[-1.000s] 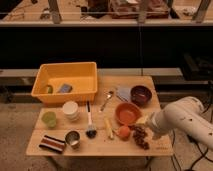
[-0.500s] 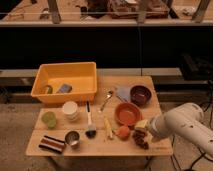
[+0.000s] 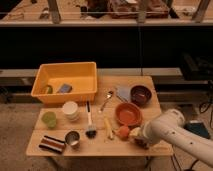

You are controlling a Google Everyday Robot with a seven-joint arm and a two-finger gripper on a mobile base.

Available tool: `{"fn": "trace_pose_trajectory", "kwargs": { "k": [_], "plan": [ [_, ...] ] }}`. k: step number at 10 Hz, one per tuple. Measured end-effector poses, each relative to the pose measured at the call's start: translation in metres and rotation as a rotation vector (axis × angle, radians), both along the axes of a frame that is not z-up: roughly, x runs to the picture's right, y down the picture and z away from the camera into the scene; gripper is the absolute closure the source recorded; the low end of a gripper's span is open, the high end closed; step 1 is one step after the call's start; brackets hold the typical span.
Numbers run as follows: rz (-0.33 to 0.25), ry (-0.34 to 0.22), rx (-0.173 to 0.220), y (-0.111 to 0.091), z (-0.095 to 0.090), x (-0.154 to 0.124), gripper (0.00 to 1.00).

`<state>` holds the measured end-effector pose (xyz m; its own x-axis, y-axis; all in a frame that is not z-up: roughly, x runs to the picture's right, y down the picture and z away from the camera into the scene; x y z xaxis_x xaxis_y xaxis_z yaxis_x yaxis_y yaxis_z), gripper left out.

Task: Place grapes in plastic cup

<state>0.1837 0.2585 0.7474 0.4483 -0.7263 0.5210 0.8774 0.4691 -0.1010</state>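
I read no text, label or number anywhere - not on the yellow bin [image 3: 65,97], not on the white arm [image 3: 172,132]. Gripper [image 3: 136,137] is down at the table's [image 3: 100,146] front right - just beside the orange fruit [image 3: 123,132].

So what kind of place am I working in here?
Probably a lab or test area, not a home kitchen: a small wooden table holding a yellow bin and an orange bowl, with dark cluttered benches behind. The gripper is low over the table's near edge, beside the orange fruit.
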Motion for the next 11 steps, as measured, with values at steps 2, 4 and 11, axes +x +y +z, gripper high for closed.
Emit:
{"fn": "trace_pose_trajectory", "kwargs": {
  "k": [2, 4, 11],
  "plan": [
    [0.002, 0.092, -0.039, 0.006, 0.011, 0.014, 0.35],
    [0.002, 0.138, -0.045, 0.008, 0.023, 0.024, 0.35],
    [0.0, 0.103, 0.01, 0.004, 0.041, 0.023, 0.35]
  ]
}}
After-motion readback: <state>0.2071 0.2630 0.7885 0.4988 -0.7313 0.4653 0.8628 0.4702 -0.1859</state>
